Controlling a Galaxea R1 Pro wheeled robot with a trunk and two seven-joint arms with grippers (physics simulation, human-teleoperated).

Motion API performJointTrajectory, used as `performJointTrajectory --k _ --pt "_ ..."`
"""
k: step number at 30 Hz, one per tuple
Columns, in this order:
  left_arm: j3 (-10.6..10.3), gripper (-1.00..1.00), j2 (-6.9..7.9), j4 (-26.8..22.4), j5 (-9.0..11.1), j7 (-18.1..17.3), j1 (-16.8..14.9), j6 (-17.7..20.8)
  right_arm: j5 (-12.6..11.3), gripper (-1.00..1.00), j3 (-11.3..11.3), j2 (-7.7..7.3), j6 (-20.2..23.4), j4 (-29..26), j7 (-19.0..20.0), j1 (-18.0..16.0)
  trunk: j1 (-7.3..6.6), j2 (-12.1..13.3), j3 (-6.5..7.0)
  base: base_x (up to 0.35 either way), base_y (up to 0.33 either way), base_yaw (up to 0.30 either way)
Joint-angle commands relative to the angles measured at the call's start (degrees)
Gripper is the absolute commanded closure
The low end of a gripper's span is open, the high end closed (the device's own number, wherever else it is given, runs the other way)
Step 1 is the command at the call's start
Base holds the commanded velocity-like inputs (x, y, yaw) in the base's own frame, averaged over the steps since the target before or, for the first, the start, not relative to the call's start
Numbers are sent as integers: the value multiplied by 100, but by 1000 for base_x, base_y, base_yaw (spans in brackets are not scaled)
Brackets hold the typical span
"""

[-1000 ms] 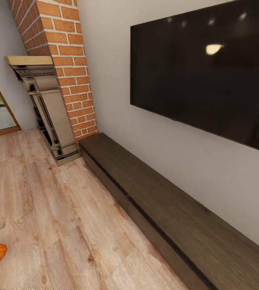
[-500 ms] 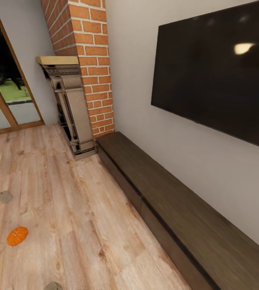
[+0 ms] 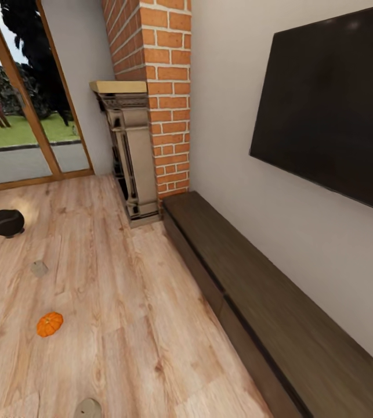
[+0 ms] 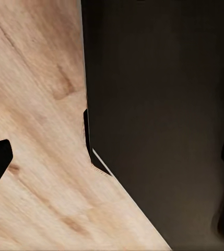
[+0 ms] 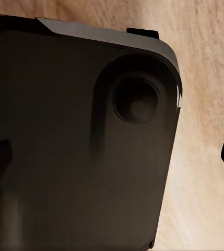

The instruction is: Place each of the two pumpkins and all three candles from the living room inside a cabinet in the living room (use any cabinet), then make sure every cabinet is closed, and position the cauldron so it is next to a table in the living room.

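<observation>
Camera swung left, cauldron (image 3: 4,222) and pumpkin (image 3: 50,324) now visible, tool grip unclear

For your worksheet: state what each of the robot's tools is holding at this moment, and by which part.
Nothing is held. In both wrist views the fingertips sit far apart with no object between them; the pumpkin lies on the floor.

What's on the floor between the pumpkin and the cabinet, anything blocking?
Nothing visible. In the head view the pumpkin lies on bare wooden floor, and the stretch from it across to the cabinet along the wall holds no object. The cabinet's drawer fronts look shut, so one must be opened first.
</observation>
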Motion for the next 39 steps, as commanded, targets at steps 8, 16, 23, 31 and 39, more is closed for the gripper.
performJointTrajectory --k 8,16,23,31,39 --pt "-11 -100 0 0 -7 -5 3 0 19 -100 6 3 0 0 0 0 0 0 0 322 -5 288" --pt "-12 -100 0 0 -8 -7 1 0 19 -100 6 3 0 1 0 0 0 0 0 327 -2 288" --pt "-20 -100 0 0 -22 -7 3 0 19 -100 6 -3 6 0 0 0 0 0 0 311 -126 279" --pt "-20 -100 0 0 -25 -5 3 0 27 -100 16 -36 4 7 12 0 0 0 0 288 -197 51" --pt "10 -100 0 0 -1 -1 1 0 26 -100 26 -27 -167 16 38 0 0 0 0 235 -149 1"
